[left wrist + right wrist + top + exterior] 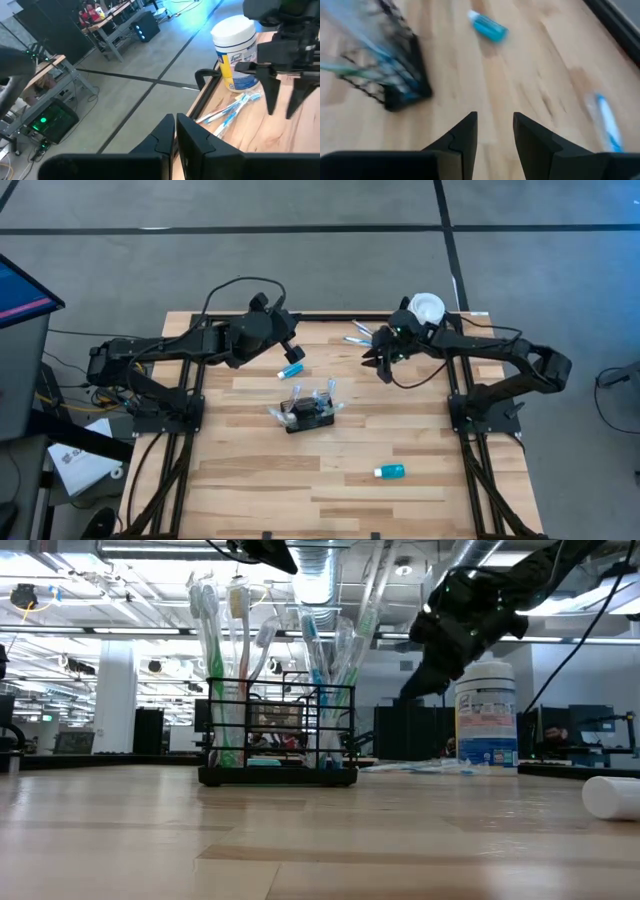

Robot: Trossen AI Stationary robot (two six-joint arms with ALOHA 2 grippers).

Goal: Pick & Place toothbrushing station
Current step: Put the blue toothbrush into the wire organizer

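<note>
The toothbrushing station (307, 416) is a small black wire holder that stands on its base mid-table, with several toothbrushes upright in it; it also shows in the low view (278, 745) and the right wrist view (395, 75). My right gripper (382, 372) hangs open above the table to the holder's far right, nothing between its fingers (495, 127). My left gripper (295, 352) hovers shut above the table's far middle, holding nothing (175, 131).
A white canister (427, 308) stands at the far right corner, with loose toothbrushes (358, 335) lying beside it. One blue tube (291, 370) lies below my left gripper, another (390, 471) toward the near right. Bare wood lies near the front edge.
</note>
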